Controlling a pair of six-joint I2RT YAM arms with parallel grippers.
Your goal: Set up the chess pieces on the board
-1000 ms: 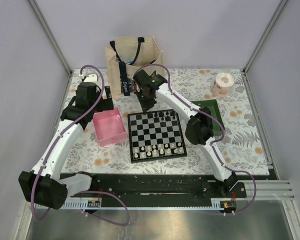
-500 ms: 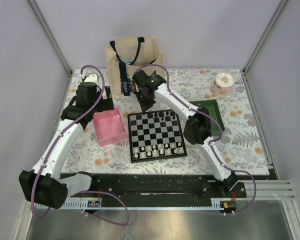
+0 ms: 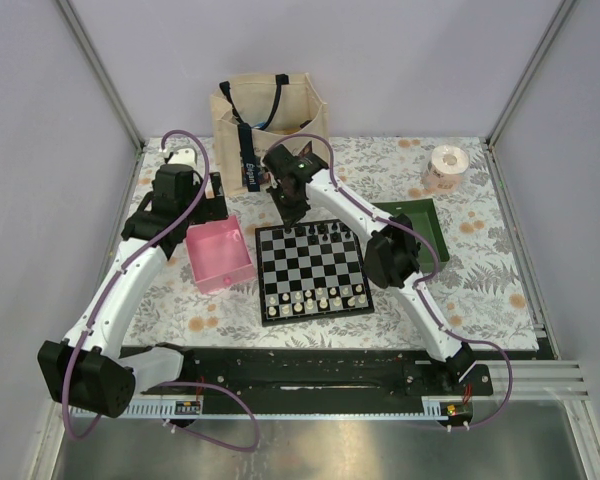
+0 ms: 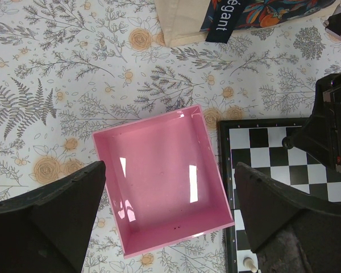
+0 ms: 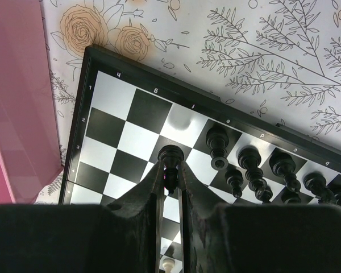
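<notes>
Nearest, the white pieces (image 3: 315, 297) stand in two rows along the near side of the board (image 3: 310, 262), just as in the earlier top views; nothing on that side has shifted. Beyond them the middle squares are bare.

Over the far-left part of the board, the right hand (image 5: 171, 173) is closed narrow on one black piece (image 5: 171, 153). Its head shows between the fingertips, above the squares close to the far-left corner. Whether its base touches the board I cannot tell.

Compared with a second ago, the right arm (image 3: 345, 205) has swung a little to the left. Its elbow sits closer to the board's right edge and uncovers more of the green tray (image 3: 425, 222), and the wrist has drifted left along the far edge. I read this as the piece being carried toward a vacant square on the left. The other chess pieces (image 5: 251, 160) cluster in the middle and right of the far rows, while the left corner squares are bare. So the black side looks only partly set.

Left of the board, the left hand (image 4: 167, 179) hangs over the pink tray (image 4: 159, 116) with its jaws wide and holding nothing, in the same place as before. Farthest back, the bag (image 3: 270, 120) sits unmoved on the table (image 3: 480, 270).
</notes>
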